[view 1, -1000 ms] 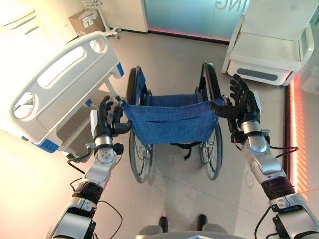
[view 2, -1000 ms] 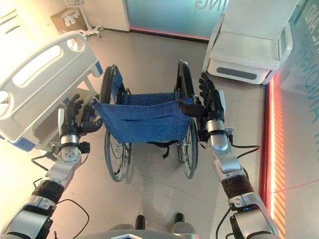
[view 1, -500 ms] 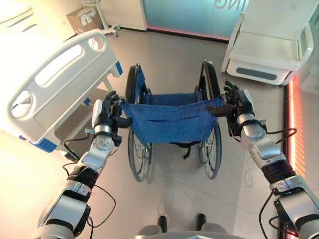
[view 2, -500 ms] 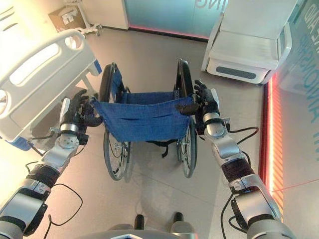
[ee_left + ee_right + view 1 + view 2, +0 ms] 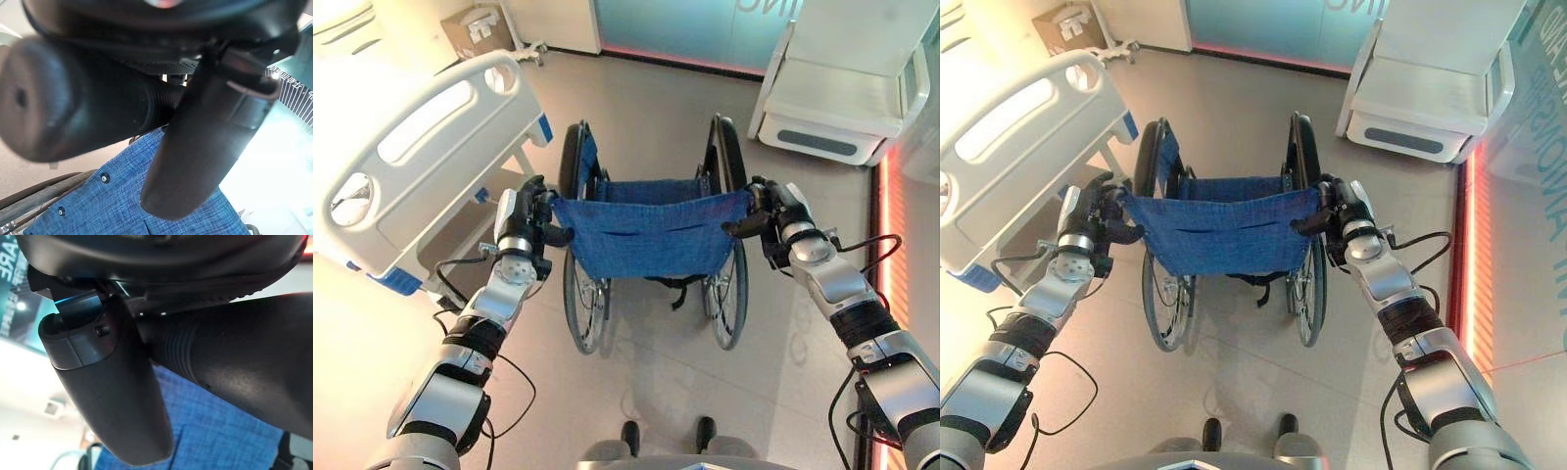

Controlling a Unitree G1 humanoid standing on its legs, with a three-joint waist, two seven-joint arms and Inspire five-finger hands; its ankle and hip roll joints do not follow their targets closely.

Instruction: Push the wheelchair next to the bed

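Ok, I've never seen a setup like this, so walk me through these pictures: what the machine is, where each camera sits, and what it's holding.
This is a humanoid robot with two silver-grey arms ending in dark hands. The two wide pictures come from a stereo camera on its head, looking down at its own arms. In front of it stands a wheelchair with a blue cloth backrest. The left hand is curled round the left push handle, and the right hand round the right push handle. To the robot's left is the white footboard of a hospital bed; a white chair stands ahead on the right. The two close-up pictures come from cameras on the wrists: each shows a thumb lying across a black ribbed grip, with blue cloth behind.
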